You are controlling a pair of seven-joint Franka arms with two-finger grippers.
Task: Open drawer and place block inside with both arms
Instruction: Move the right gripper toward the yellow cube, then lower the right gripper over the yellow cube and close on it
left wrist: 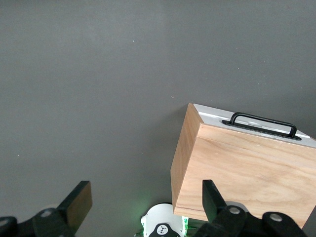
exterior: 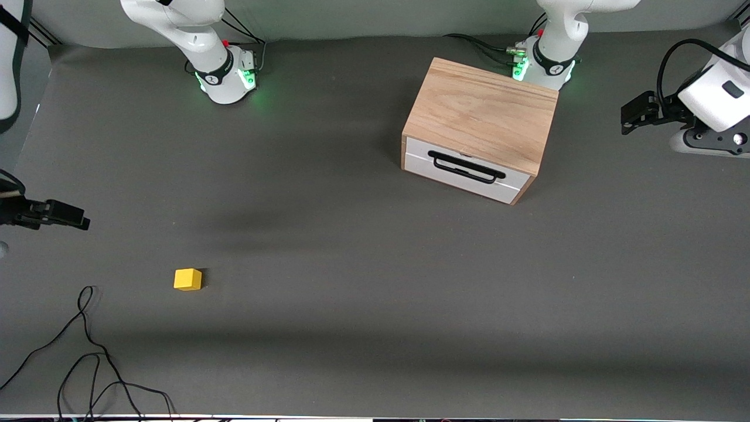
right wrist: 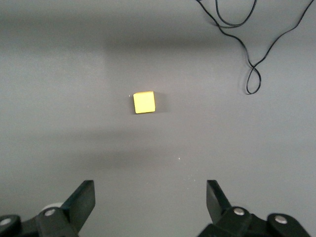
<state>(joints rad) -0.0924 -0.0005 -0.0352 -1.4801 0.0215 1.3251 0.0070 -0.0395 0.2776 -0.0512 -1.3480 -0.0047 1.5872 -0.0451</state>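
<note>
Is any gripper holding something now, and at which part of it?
Nothing is held. The left gripper and right gripper are open and empty; the block lies on the table.

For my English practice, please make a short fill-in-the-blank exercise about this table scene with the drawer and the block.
1. The drawer of the wooden cabinet is fully ____.
2. The colour of the block is ____.
3. The block lies ____ to the front camera than the cabinet.
4. The fingers of the right end effector are ____, holding nothing.

Missing words: closed; yellow; nearer; open
</note>
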